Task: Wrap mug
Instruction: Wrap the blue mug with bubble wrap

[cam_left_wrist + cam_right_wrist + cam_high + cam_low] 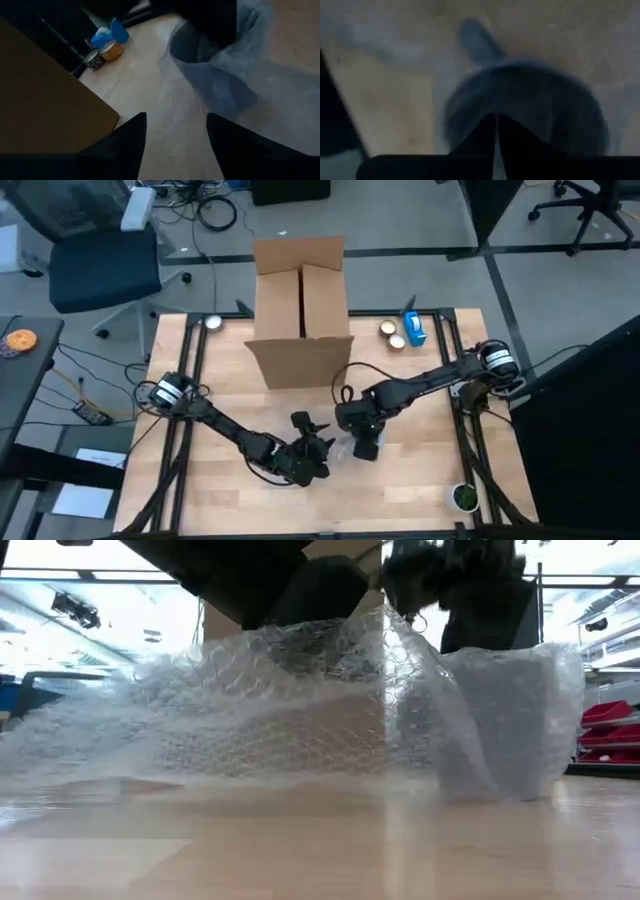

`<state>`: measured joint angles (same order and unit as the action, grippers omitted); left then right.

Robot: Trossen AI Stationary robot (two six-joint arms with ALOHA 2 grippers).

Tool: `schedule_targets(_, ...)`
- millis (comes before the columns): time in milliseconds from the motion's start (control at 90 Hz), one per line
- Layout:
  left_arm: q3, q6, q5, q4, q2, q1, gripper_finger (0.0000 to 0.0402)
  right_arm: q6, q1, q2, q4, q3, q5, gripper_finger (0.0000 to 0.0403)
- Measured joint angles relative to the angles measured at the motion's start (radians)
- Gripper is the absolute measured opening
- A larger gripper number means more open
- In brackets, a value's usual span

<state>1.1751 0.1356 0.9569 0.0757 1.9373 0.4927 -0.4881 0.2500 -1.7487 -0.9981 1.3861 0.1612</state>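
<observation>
The right end effector (366,442) is seen directly above the mug (530,107), its fingers pressed together over the rim nearest the wrist, apparently pinching the bubble wrap (300,710) there, though what is held cannot be confirmed. The mug stands upright near the middle of the bench (420,480), its mouth upward, its long axis vertical and its handle pointing away from the right wrist. The left end effector (310,455) is held spread just beside it, with the mug and the draped wrap lying straight ahead of its fingers, so the right arm is judged nearer.
</observation>
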Motion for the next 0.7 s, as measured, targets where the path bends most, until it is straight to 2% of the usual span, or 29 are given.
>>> schedule_targets(100, 0.000, 0.000, 0.000, 0.000, 0.000, 0.000, 0.0192, 0.002, 0.014, 0.002, -0.066, 0.064, -0.040, 0.0000)
schedule_targets(222, 0.000, 0.000, 0.000, 0.000, 0.000, -0.001, 0.0192, 0.002, 0.019, 0.002, -0.075, 0.078, -0.117, 0.0000)
schedule_targets(444, 0.000, 0.003, -0.001, -0.005, 0.000, -0.001, 0.0192, 0.002, 0.016, 0.000, 0.044, -0.037, -0.156, 0.0000)
schedule_targets(700, -0.001, 0.017, -0.196, -0.094, 0.000, -0.013, 0.0192, 0.106, 0.035, 0.000, 0.223, -0.175, -0.110, 0.0000)
